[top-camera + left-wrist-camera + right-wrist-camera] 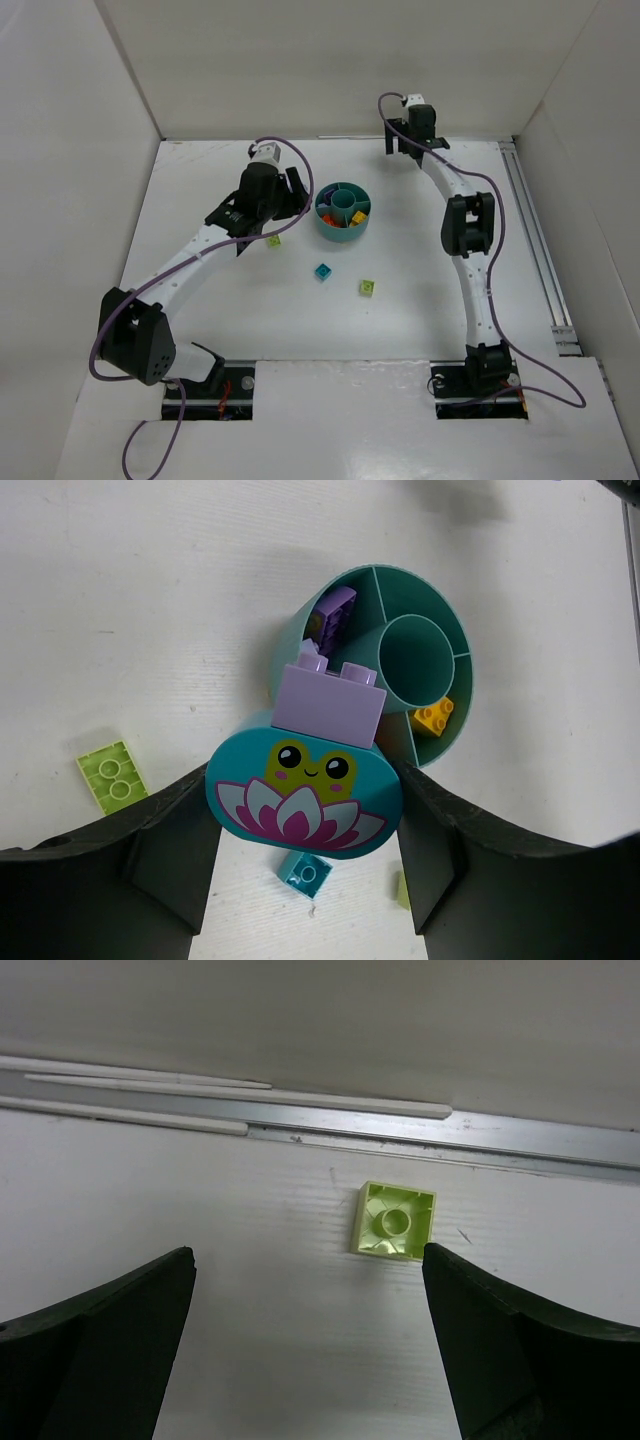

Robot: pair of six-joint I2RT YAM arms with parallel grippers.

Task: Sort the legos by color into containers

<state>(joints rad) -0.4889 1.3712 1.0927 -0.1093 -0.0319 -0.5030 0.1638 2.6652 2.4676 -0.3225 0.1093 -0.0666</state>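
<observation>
**Asker:** Where is the round teal dish (343, 232), and what does it hold?

**Describer:** It stands on the white table (420, 300), roughly between the two arms. Wedge sections ring its central cup (415, 655). In the left wrist view, one wedge holds a purple brick (335, 615) and another holds an orange brick (432, 715).

**Asker:** What is the left arm doing?

**Describer:** The left gripper (303, 780) hangs just to the left of the dish. It pinches a rounded teal frog brick (300, 815) by its two sides. A lilac brick (330, 702) is stacked on top of that brick, right beside the dish's outer wall.

**Asker:** And the right arm?

**Describer:** The right gripper (308, 1255) is well apart from the dish, beyond it and to its right. Its fingers are spread wide with nothing between them. Below it, a pale lime square brick (393, 1220) lies upside down on the table, touching neither finger.

**Asker:** Are any bricks loose near the dish?

**Describer:** Three lie on the side of the dish nearer the arm bases, none touching it. A lime brick (274, 241) is to the front-left, a small teal brick (323, 271) is directly in front, and a yellow-green brick (367, 287) is to the front-right.
</observation>
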